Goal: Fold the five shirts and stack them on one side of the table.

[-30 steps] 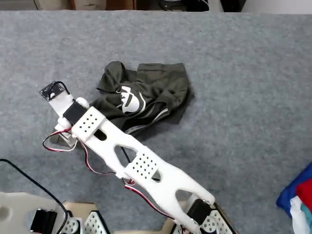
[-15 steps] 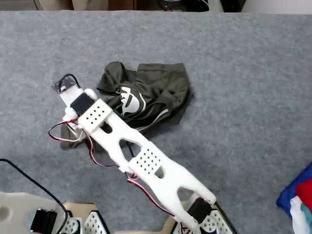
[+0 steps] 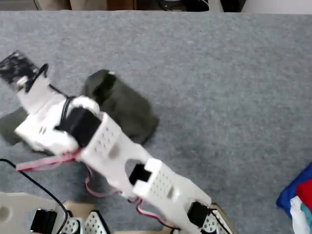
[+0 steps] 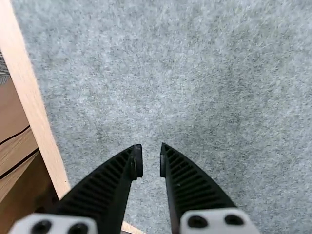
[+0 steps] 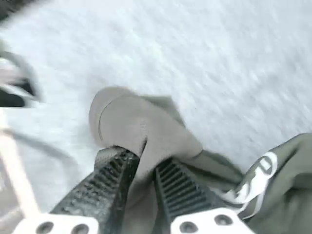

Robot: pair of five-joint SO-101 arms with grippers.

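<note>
An olive shirt lies bunched on the grey table left of centre, and a strip of it reaches toward the left edge. My right arm stretches from the near edge up to the far left, above that strip. In the right wrist view my right gripper is shut on a fold of the olive shirt, and the shirt's white print shows beside it. My left gripper hovers over bare grey felt near the table's wooden edge, open by a narrow gap with nothing in it.
A pile of blue, red and white shirts sits at the right edge near the front. The left arm's base stands at the front left. The grey felt is bare across the middle and right.
My right arm has swung up and to the left, pulling the olive shirt with it. The shirt, spread with its print up before, is now bunched and shifted left.
</note>
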